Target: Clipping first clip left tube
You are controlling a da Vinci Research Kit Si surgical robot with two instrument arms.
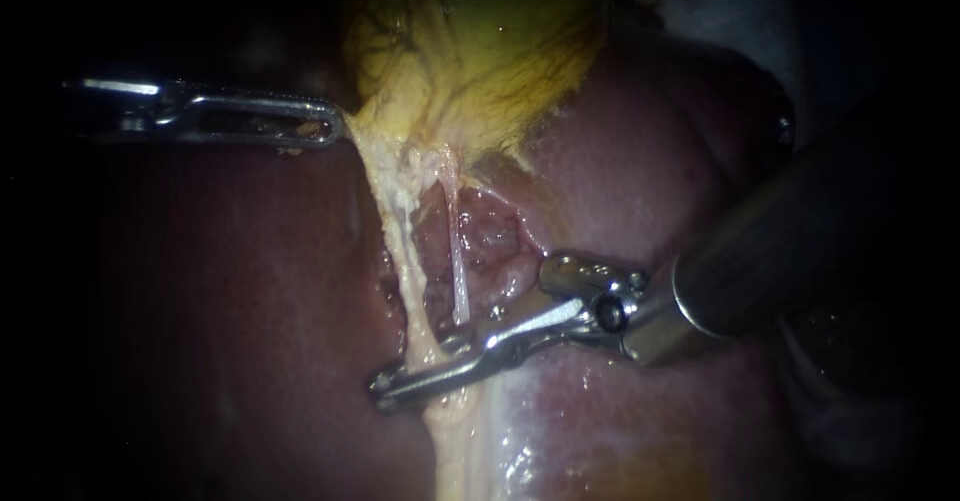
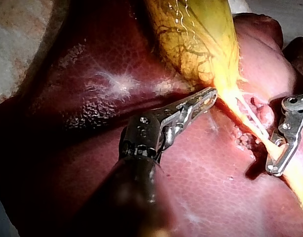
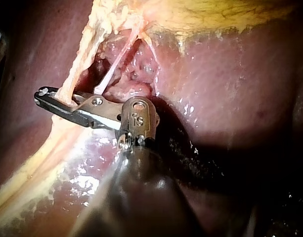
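Jaws of my right instrument point(image 1: 385, 383) stand narrow, closed on the left tube point(image 1: 400, 246) from two sides. In the endoscope view they sit low, between 6 and 7 o'clock from the middle. The shaft comes in from about 2 o'clock and the jaws point toward 8 o'clock, so they lie nearly square across the tube.

The left tube is the thicker, yellowish-white strand. Its long axis runs from 11 o'clock, where it leaves the gallbladder point(image 1: 480, 51), down to 5 o'clock. There it passes between the jaws and widens into a pale band over the liver point(image 1: 250, 311).

A thinner second tube point(image 1: 457, 261) runs just beside it on its 3 o'clock side, nearly straight from 12 to 6 o'clock. It ends close above the jaws (whether it touches them I cannot tell). Raw pink tissue shows between the two tubes.

My left instrument point(image 1: 335, 126) comes in level from 9 o'clock and points to 3 o'clock. Its jaws lie close together, pinching the gallbladder's lower edge just above where the left tube begins.

The right wrist view shows the left tube crossing the right instrument's jaws near their tips, with the second tube reaching them nearer the hinge.
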